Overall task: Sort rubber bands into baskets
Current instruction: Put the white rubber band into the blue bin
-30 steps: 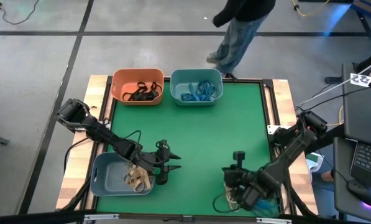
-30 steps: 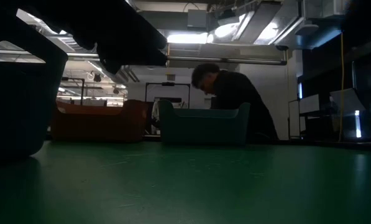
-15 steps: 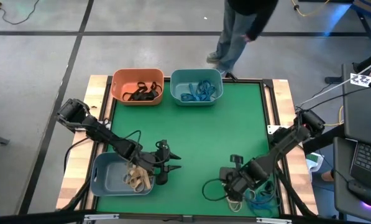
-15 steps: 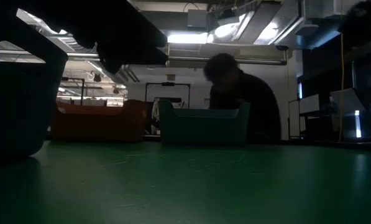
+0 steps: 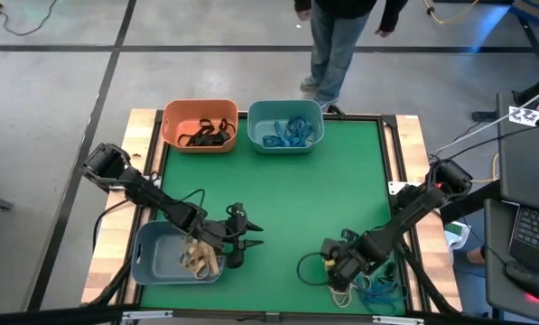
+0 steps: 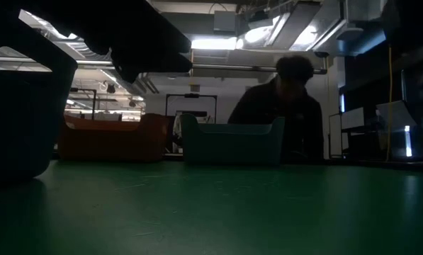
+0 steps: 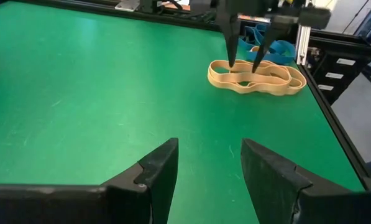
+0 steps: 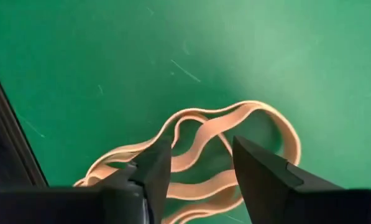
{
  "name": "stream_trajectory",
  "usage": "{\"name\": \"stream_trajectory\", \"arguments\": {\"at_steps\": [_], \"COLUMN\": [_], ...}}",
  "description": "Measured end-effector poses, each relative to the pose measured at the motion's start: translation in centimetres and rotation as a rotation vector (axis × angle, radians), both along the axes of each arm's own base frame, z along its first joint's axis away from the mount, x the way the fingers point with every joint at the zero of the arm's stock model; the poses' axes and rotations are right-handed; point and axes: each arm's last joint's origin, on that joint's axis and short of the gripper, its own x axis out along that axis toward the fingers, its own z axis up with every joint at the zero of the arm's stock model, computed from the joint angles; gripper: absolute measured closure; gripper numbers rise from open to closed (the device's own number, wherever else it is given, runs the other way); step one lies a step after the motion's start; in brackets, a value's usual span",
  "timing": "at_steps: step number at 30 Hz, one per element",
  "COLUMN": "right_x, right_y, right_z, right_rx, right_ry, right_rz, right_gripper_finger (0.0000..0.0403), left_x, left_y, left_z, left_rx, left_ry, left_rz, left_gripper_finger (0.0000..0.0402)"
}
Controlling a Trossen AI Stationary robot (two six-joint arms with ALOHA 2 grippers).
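We see a matt green mat (image 5: 341, 181) with faint pale scuffs, framed by pale bare wood (image 5: 412, 135). The orange basket (image 5: 181, 112), teal basket (image 5: 262, 114) and grey-blue basket (image 5: 148, 256) look like smooth moulded plastic with a soft sheen. The tan rubber bands (image 8: 235, 121) are flat, dull rubber. The left gripper (image 7: 210, 165) and right gripper (image 8: 197, 165) have dark matt plastic-looking fingers.

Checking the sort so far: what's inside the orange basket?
The orange basket holds only black bands, bunched toward its right side. The low view shows just its outer wall, and anything beneath the pile is covered.
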Motion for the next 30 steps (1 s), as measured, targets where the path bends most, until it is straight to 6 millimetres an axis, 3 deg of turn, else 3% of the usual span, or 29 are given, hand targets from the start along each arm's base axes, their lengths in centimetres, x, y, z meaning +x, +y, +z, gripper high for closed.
{"name": "stream_trajectory", "arguments": {"at_steps": [7,14,18,21,30], "right_x": [-0.2,-0.4,-0.5,-0.2,1.2], "right_y": [-0.4,-0.6,-0.8,-0.4,0.2], "right_z": [-1.4,-2.4,-2.7,-1.6,4.7], "right_rx": [0.025,0.026,0.004,0.000,-0.134], "right_ry": [-0.009,-0.040,-0.047,-0.079,-0.203], "right_rz": [-0.025,0.008,0.035,0.077,0.214], "right_gripper_finger": [0.0273,0.0387,0.0388,0.0396,0.0400], "left_x": [0.0,0.0,0.0,0.0,0.1], "left_y": [0.0,0.0,0.0,0.0,0.0], "left_z": [0.0,0.0,0.0,0.0,0.3], "left_rx": [0.004,0.005,0.005,0.004,-0.007], "left_ry": [0.000,0.001,0.001,0.000,-0.027], "left_rz": [-0.002,-0.002,-0.002,-0.001,-0.002], "left_gripper_finger": [0.0231,0.0231,0.0231,0.0231,0.0231]}}
